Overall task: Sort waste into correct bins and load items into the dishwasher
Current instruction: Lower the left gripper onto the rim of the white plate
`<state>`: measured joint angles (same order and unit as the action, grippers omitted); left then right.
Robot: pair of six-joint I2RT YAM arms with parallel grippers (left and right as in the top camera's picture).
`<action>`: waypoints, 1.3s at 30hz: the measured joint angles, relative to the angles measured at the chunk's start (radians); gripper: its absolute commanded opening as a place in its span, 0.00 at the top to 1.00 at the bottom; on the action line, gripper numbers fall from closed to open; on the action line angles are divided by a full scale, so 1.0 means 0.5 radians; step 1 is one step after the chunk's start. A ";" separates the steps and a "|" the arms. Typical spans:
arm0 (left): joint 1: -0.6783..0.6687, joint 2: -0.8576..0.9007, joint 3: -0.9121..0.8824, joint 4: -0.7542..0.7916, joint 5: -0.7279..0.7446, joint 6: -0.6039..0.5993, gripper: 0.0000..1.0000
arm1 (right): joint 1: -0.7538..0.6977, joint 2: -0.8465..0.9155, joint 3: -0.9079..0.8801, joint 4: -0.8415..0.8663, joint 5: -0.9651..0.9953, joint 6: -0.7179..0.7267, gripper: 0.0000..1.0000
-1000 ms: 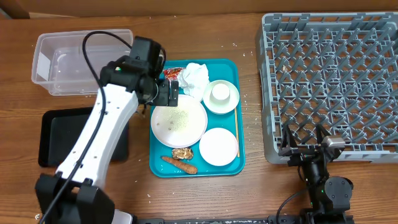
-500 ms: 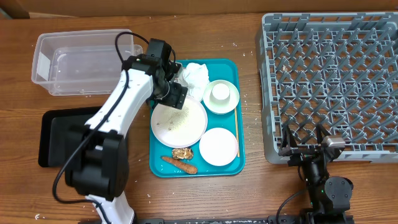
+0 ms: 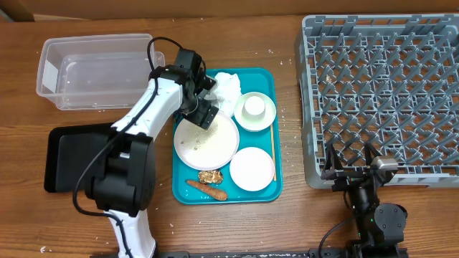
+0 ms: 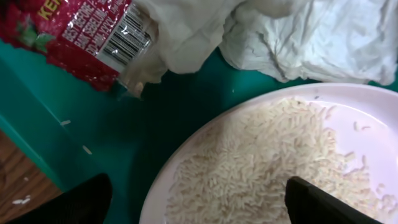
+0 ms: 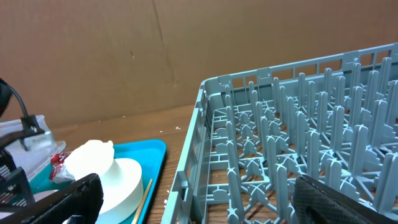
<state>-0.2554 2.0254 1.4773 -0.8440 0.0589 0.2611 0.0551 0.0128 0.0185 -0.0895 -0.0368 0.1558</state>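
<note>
Red crinkly sachet (image 4: 68,31) w/ barcode (image 4: 129,36)

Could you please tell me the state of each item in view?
Left gripper, open, holding nothing.
Right gripper, open, holding nothing.
Large plate, scattered with rice.
Small plate, bare.
Napkin, crumpled.
Dish rack, empty.
Clear bin, empty.

The left arm (image 3: 154,104) reaches over the upper left corner of the teal tray (image 3: 276,188), its left gripper (image 3: 204,102) pointing down with jaws spread wide. The right arm (image 3: 376,215) sits folded well right of the tray, and its right gripper (image 3: 349,162) is likewise parted.
</note>
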 measured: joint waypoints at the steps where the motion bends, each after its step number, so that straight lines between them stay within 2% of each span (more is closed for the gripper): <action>1: 0.000 0.012 0.000 0.014 -0.008 0.012 0.14 | 0.000 0.000 0.000 0.000 0.001 0.001 0.00; 7: 0.000 0.031 0.000 0.105 -0.037 0.063 0.16 | -0.001 0.000 0.000 0.000 0.001 0.001 0.00; 10: 0.002 0.031 0.000 0.110 -0.035 0.069 0.23 | 0.000 0.000 0.000 -0.001 0.001 0.000 0.00; 34: 0.066 0.031 0.000 0.128 0.073 0.076 0.29 | 0.000 0.000 0.000 -0.002 0.001 0.000 0.00; 37: 0.066 0.051 0.000 0.127 0.085 0.076 0.39 | 0.000 0.000 0.000 -0.001 0.001 0.000 0.00; 39: 0.066 0.085 0.000 0.127 0.086 0.081 0.40 | 0.000 0.000 0.000 0.000 0.001 0.000 0.00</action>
<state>-0.2226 2.0682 1.4773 -0.7807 0.1020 0.3016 0.0551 0.0128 0.0185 -0.0895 -0.0364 0.1558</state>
